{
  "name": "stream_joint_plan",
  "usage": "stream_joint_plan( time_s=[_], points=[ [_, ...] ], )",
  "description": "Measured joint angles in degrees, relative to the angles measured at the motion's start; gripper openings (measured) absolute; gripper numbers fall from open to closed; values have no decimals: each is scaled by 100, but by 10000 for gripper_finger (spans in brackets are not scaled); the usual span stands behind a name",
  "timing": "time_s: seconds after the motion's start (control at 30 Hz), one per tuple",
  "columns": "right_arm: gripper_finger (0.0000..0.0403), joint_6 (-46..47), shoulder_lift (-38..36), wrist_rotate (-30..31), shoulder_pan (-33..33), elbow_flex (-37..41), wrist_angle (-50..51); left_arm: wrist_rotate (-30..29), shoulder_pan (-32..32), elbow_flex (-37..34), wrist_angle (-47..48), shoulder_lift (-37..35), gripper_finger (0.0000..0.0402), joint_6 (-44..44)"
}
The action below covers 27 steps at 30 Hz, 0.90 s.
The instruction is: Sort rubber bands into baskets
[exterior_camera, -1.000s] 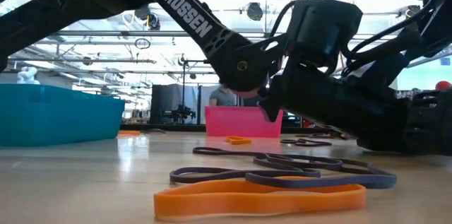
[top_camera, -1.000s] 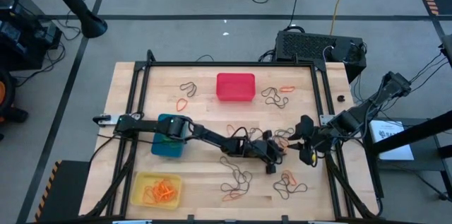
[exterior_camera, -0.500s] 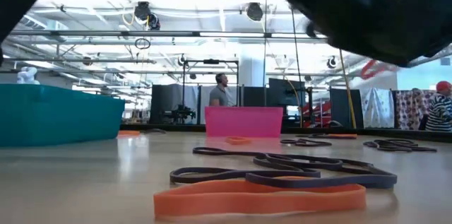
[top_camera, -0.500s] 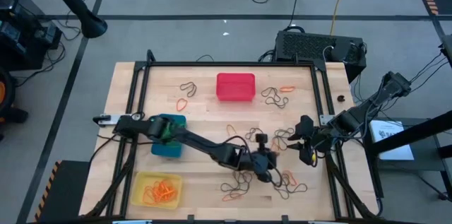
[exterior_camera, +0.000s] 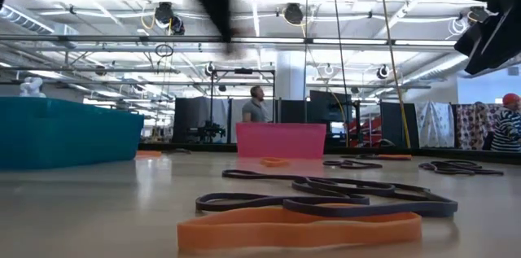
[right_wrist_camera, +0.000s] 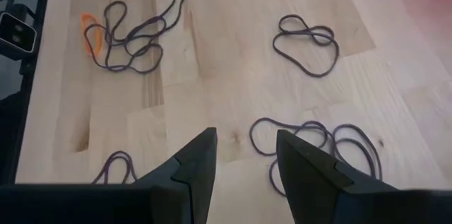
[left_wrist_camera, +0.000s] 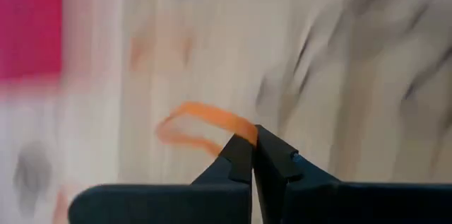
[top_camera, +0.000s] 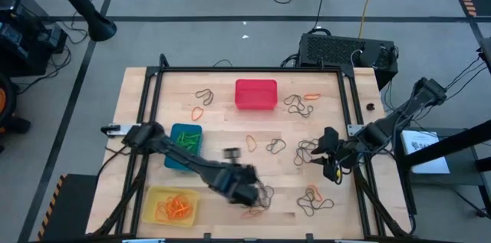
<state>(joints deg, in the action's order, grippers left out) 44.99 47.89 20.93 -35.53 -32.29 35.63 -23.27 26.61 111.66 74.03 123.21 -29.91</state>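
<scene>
The red basket stands at the far middle. The blue basket with green bands is at the left, and the yellow basket with orange bands at the near left. Dark and orange rubber bands lie scattered over the table. My left gripper, blurred, is over the near middle, shut on an orange rubber band. My right gripper hangs open at the right above dark bands, its fingers apart with nothing between them. My left gripper pinches one end of the orange band between its two fingertips. The rest of the loop sticks out beyond the tips over the blurred table. The fingers slant steeply down.
A black frame rail runs round the work area. Dark band clusters lie at the near middle and near right. In the low view an orange band and dark bands lie close by. A black box stands at the far edge.
My left gripper has risen from the table's middle right and swung toward the near left, tipping steeply downward. It filled the low view a second ago and now shows there only as a dark blur at the top. The right arm has kept still.
</scene>
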Motion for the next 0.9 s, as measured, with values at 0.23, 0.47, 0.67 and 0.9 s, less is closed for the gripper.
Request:
stream_joint_plan(
  time_s=[0.23, 0.47, 0.67, 0.9],
  points=[
    [141, -85, 341, -16, 0, 0, -193, 1428, 766, -312, 1351, -235, 2, -1332],
    [141, -95, 644, -25, 0, 4, -336, 2128, 1429, -353, 1552, -243, 2, -2413],
    [141, -128, 916, -28, 0, 7, -839, 3093, 1959, -356, 1544, -250, 2, -3482],
    [141, -225, 1200, -26, -16, 7, -1247, 3246, 2445, -356, 1498, -250, 9, -3881]
  ],
)
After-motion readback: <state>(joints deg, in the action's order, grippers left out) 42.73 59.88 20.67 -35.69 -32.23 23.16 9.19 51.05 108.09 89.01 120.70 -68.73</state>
